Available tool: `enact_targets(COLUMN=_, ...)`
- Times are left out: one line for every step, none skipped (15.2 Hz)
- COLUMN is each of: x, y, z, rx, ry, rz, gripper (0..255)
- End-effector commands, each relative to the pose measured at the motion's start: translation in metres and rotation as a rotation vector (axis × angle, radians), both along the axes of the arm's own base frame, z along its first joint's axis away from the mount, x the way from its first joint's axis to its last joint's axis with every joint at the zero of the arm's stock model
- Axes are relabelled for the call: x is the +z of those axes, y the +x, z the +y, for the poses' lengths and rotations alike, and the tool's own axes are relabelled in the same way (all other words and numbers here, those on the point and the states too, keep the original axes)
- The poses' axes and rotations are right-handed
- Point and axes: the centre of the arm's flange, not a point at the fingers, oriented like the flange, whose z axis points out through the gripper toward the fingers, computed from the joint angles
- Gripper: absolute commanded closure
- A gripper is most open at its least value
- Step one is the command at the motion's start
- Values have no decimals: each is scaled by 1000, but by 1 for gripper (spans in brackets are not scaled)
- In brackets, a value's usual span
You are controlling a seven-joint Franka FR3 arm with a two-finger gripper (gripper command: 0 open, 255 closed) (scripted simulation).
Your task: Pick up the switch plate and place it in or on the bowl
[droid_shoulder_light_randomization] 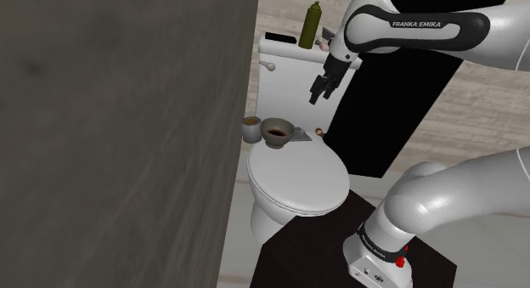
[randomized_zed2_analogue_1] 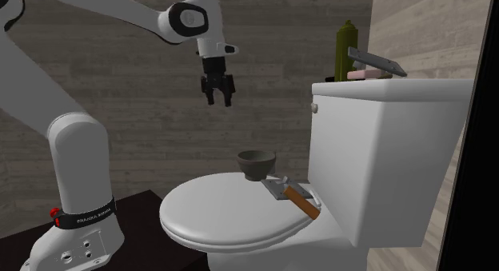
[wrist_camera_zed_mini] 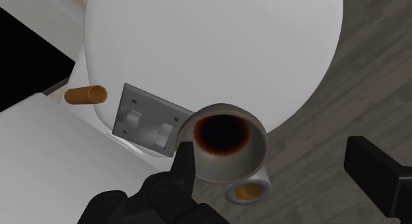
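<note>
A grey switch plate [wrist_camera_zed_mini: 148, 120] with two toggles lies flat on the closed white toilet lid [droid_shoulder_light_randomization: 297, 172], close to the tank. It touches or nearly touches the side of a small dark bowl [wrist_camera_zed_mini: 224, 140] with a brownish inside. In the second exterior view the switch plate [randomized_zed2_analogue_1: 280, 188] lies to the right of the bowl [randomized_zed2_analogue_1: 257, 163]; in the shoulder view the switch plate [droid_shoulder_light_randomization: 299, 137] is also right of the bowl [droid_shoulder_light_randomization: 276, 132]. My gripper [randomized_zed2_analogue_1: 217, 93] hangs well above them, open and holding nothing, its fingers [wrist_camera_zed_mini: 183, 166] wide apart over the bowl.
A short brown tube [wrist_camera_zed_mini: 86, 94] lies beside the plate near the tank. A small cup [droid_shoulder_light_randomization: 251, 128] stands by the bowl on the side away from the plate. The tank top [randomized_zed2_analogue_1: 416, 89] carries a green bottle [randomized_zed2_analogue_1: 345, 49] and other items. A dark wall [droid_shoulder_light_randomization: 119, 133] rises close by.
</note>
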Motion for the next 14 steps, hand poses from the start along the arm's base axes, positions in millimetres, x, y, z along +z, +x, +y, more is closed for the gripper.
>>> enact_targets(x=-18, y=13, z=-13, rx=-5, ry=-1, rz=5, gripper=0)
enact_targets(x=-27, y=19, z=-21, rx=-7, ry=-1, rz=8, gripper=0)
enact_targets(x=-36, y=25, z=-29, rx=-10, ry=-2, rz=11, gripper=0)
enact_targets(x=-45, y=31, z=-36, rx=-13, ry=-2, rz=14, gripper=0)
enact_targets(x=-54, y=36, z=-44, rx=-15, ry=-2, rz=17, gripper=0)
enact_targets(x=-63, y=42, z=-52, rx=-18, ry=-2, rz=20, gripper=0)
enact_targets(x=-72, y=48, z=-60, rx=-20, ry=-3, rz=23, gripper=0)
enact_targets(x=-81, y=54, z=-67, rx=-23, ry=-3, rz=26, gripper=0)
enact_targets(x=-90, y=59, z=-75, rx=-25, ry=-3, rz=29, gripper=0)
enact_targets(x=-100, y=65, z=-83, rx=-28, ry=-4, rz=32, gripper=0)
enact_targets(x=-109, y=71, z=-91, rx=-30, ry=-4, rz=35, gripper=0)
enact_targets(x=-118, y=76, z=-99, rx=-33, ry=-4, rz=38, gripper=0)
enact_targets(x=-127, y=82, z=-107, rx=-35, ry=-4, rz=41, gripper=0)
enact_targets(x=-136, y=87, z=-115, rx=-38, ry=-5, rz=43, gripper=0)
